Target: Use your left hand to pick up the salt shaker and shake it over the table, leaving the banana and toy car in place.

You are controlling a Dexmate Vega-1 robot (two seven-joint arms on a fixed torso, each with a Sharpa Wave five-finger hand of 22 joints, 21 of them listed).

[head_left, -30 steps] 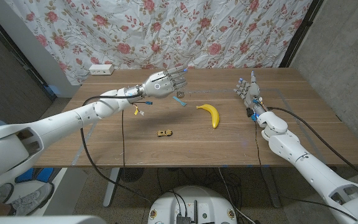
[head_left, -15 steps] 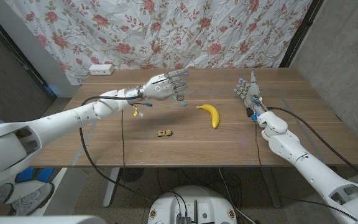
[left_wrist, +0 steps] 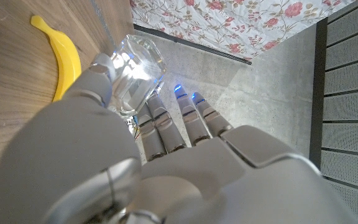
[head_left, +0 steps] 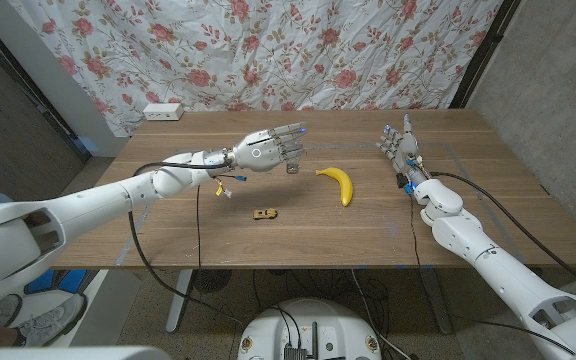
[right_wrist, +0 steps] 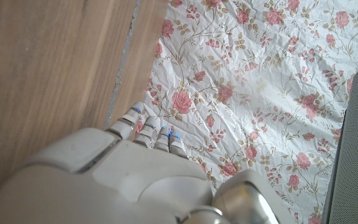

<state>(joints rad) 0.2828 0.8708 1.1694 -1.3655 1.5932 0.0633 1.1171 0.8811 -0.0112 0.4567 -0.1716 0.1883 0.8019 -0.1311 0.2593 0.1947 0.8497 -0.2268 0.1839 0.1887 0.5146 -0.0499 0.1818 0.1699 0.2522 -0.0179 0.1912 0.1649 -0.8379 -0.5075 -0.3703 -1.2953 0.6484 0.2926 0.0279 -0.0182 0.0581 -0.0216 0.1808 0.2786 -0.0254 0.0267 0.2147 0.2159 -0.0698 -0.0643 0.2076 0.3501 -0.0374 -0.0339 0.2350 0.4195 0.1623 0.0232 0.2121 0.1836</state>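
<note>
Wooden surface (head_left: 168,235) is carrying the small toy car (head_left: 264,213) nearest the robot, sitting undisturbed, and just beyond it the yellow banana (head_left: 337,183) is lying in its place too. Further back, the left hand (head_left: 268,150) is hovering above the surface with its fingers clamped around the clear salt shaker (left_wrist: 135,71); the left wrist view is showing the glass body pinched between thumb and fingers, with the banana lying on the wood beyond it. So the pick-up is looking done, and the shaking over the surface appears to be the step in hand or about to come. Over on the far right, the right hand (head_left: 399,143) is standing upright, fingers apart, holding nothing, well clear of the banana.
</note>
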